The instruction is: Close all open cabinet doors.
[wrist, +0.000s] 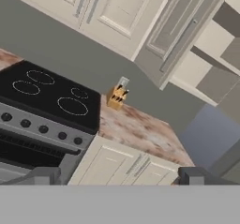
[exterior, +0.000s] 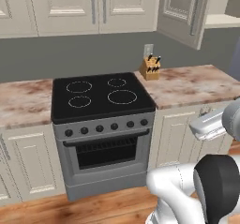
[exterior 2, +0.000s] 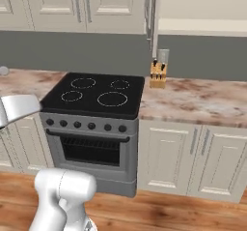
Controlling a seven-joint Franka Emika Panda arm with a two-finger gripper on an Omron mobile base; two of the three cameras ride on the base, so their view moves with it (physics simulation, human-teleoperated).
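Open cabinet door [exterior: 183, 13] swings out at upper right of the left base view, handle facing out, so it wants pushing shut. Gripper [wrist: 117, 178] jaws spread, holding nothing, well apart from it.

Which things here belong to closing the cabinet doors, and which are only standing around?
Job:
- open cabinet doors, swung out above the counter
- closed cabinet doors
- gripper, open

Not part of it:
- stove
- knife block
- base cabinets

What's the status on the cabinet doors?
Claw open, empty, off the doors. Two wall cabinet doors swung open right of the stove. Knife block below; path clear.
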